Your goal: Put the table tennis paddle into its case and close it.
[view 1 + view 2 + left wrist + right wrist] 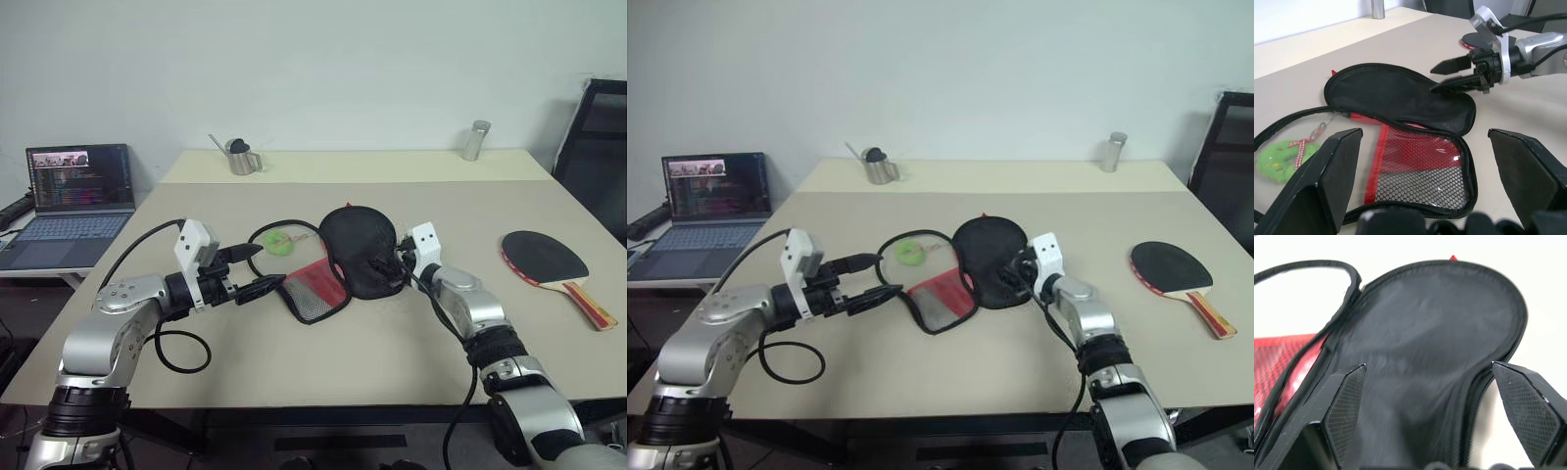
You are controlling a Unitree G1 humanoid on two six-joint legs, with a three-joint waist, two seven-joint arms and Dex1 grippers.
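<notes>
Beige table (411, 352), laptop (73, 201) off to its left, paddle (549, 262) lying well right of the unzipped case (343, 264). Both grippers, left (257, 269) and right (1449, 76), are spread wide at the case, holding nothing.

The right gripper (1427, 396) stands with its two black fingers (1347, 406) spread wide — the case (1425, 333) lies open between them, black lining up, zip-edged, with red mesh beside it on the pale table (1542, 298).
</notes>
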